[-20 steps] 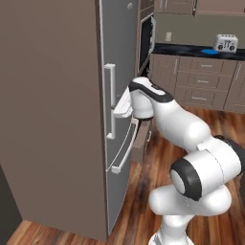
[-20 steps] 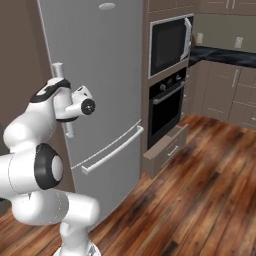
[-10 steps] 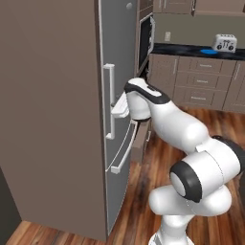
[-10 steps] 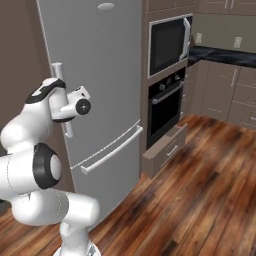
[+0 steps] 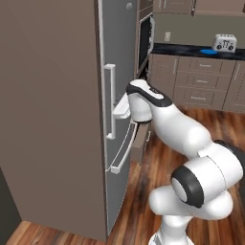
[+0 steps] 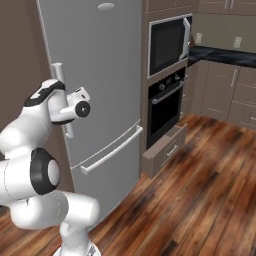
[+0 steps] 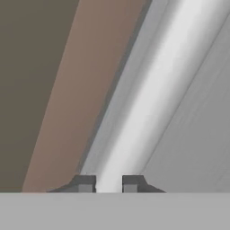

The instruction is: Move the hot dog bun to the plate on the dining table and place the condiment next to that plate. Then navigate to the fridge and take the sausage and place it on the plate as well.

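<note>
The arm reaches from the lower right of the left base view up to the fridge (image 5: 57, 105), whose tall grey door stands shut at the left of the frame. Its hand (image 5: 120, 109) is pressed against the upright door handle (image 5: 109, 100), about two thirds of the way down the bar; from this side the white wrist covers the fingers, so the grip itself cannot be made out there.

In the hand view the two dark fingers (image 7: 85, 183) sit at the bottom centre, drawn in narrow with the pale handle bar (image 7: 148, 103) running between them, so they are clamped on the handle. The bar slants up toward the upper right and runs off the top edge; a brown panel runs as a slanted band to the left of it.

In the right base view the handle (image 6: 64, 100) shows at the left, its middle hidden behind the wrist, and the fingers are hidden too.

The sausage is nowhere visible with the door closed; plate, bun and condiment are not to be made out either.

Below the upper door is the long slanted handle of the lower drawer (image 6: 111, 150). A built-in oven (image 6: 164, 107) with a microwave (image 6: 167, 45) above it stands right of the fridge. A toaster (image 5: 224, 42) sits small on the dark bench (image 5: 191, 49) in the upper right of the left base view, beside a blue object too small to identify.
</note>
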